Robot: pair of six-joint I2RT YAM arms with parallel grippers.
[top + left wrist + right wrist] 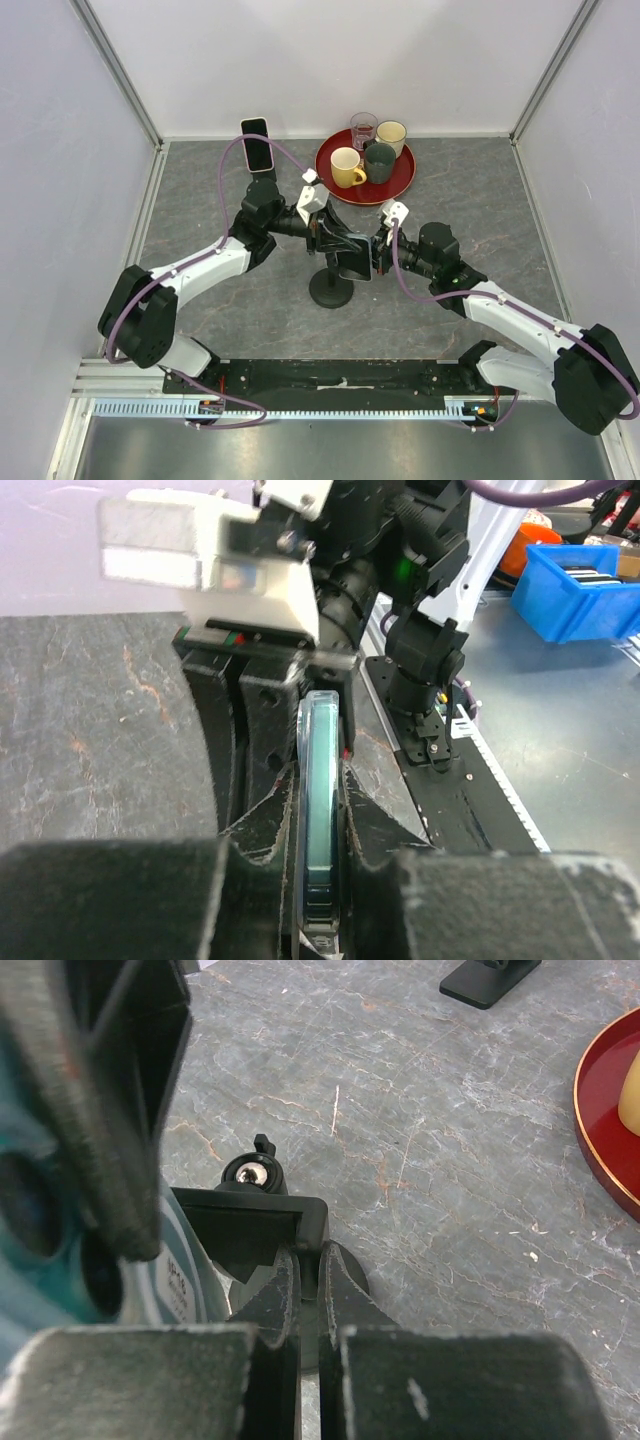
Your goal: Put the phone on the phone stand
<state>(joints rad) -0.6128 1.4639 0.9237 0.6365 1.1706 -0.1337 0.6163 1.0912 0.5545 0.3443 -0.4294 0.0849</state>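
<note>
Grey stone-patterned table point(480, 200), white walls on three sides, and both arms meet over the middle.

The phone point(320, 850) is teal and seen edge-on in my left wrist view. It stands upright in the air, pinched across its faces by the left gripper point(320, 780), whose jaws are narrow and closed on it. In the right wrist view its back and lenses fill the left edge, just beside the stand point(250, 1230).

The stand's round base point(331, 290) sits on the table under the two wrists. The right gripper point(308, 1280) has its fingers almost together at the corner of the stand's cradle, and I judge it to be gripping that plate to steady it.

To do this step well, I'd have the right side hold firm so the head can't swivel on its ball joint point(250, 1172). I'd lower the phone slowly, with its bottom edge square to the cradle lip. I wouldn't open the left jaws until the phone's back lies flat on the plate. The risk I see is the phone sliding off sideways if I release it while it's tilted.

Further back, a red tray point(400, 185) holds cups, and a second phone point(257, 143) stands near the rear wall, well apart from the work.
</note>
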